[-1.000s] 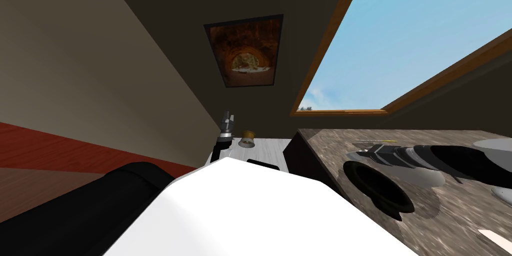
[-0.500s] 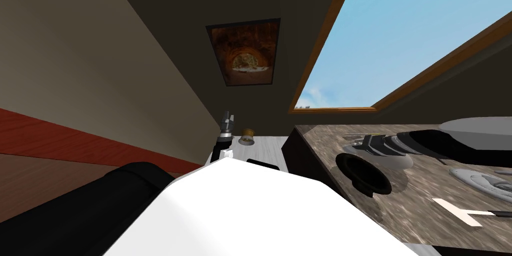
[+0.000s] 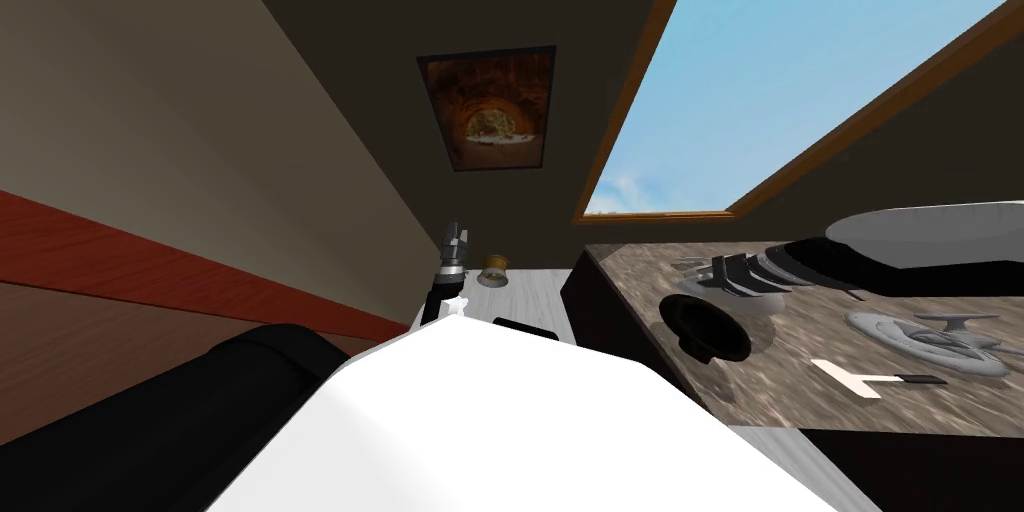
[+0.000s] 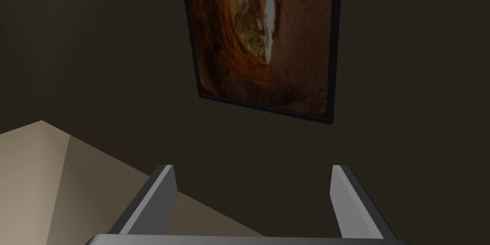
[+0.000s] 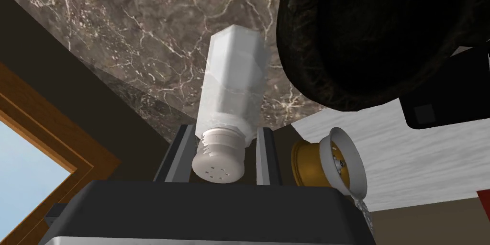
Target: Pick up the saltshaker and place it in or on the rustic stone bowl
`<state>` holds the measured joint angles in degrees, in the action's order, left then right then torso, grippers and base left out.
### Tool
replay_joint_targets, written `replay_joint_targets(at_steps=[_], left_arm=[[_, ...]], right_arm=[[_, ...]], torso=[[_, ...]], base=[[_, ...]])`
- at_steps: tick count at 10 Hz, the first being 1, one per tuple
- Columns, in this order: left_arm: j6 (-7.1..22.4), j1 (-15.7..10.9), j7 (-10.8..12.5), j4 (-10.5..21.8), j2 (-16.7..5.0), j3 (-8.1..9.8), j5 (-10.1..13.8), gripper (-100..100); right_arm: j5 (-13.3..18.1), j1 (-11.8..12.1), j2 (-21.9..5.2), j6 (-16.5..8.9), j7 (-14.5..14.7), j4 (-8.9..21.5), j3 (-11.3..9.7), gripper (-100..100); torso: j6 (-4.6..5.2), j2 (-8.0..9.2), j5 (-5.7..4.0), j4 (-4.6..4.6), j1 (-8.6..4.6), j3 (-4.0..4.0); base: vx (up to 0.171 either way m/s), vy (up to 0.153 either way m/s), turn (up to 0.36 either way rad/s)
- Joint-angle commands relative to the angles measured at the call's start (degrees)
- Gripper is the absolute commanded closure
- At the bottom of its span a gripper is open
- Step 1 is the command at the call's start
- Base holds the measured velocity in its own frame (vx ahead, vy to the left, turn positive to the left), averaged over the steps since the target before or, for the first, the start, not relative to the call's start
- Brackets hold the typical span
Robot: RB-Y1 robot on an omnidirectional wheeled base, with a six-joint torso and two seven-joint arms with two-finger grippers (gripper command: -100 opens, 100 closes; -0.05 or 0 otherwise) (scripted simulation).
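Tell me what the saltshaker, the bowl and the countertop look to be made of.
The saltshaker has a clear, faceted body, likely glass or plastic, and a matte pale screw cap pierced with holes. The bowl is near-black, rough and mottled, plausibly stone. The countertop is brown with white veins and looks polished, like marble, though it could be a printed surface.

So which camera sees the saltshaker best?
The right wrist view: the saltshaker is close up, clamped in the right gripper. In the head view it is too small to tell, by the dark bowl; the left wrist view faces away.
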<state>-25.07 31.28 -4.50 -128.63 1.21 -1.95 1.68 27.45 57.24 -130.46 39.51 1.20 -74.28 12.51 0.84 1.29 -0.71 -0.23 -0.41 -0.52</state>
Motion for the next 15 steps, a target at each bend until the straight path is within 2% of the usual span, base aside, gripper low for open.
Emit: replay_joint_targets(at_steps=[1,2,9,15], left_arm=[[0.0,0.0,0.0,0.0,0.0,0.0,0.0,0],[0.0,0.0,0.0,0.0,0.0,0.0,0.0,0],[0.0,0.0,0.0,0.0,0.0,0.0,0.0,0],[0.0,0.0,0.0,0.0,0.0,0.0,0.0,0]], right_arm=[[1.3,-0.6,-1.9,0.7,1.1,0.3,0.4,100],[2.6,-1.2,-3.8,1.1,1.9,0.6,0.9,100],[6.7,-2.7,-12.0,3.7,6.2,0.4,1.8,100],[9.1,-3.6,-19.6,6.9,10.9,-0.8,1.8,100]], torso=[[0.0,0.0,0.0,0.0,0.0,0.0],[-0.01,0.02,0.0,0.0,0.0,-0.01],[-0.11,-0.25,-0.02,-0.09,-0.12,0.16],[-0.11,-0.36,-0.05,-0.15,-0.26,0.24]], base=[[-0.108,0.008,-0.034],[-0.115,-0.008,-0.026],[-0.065,-0.023,0.023],[-0.042,-0.07,0.066]])
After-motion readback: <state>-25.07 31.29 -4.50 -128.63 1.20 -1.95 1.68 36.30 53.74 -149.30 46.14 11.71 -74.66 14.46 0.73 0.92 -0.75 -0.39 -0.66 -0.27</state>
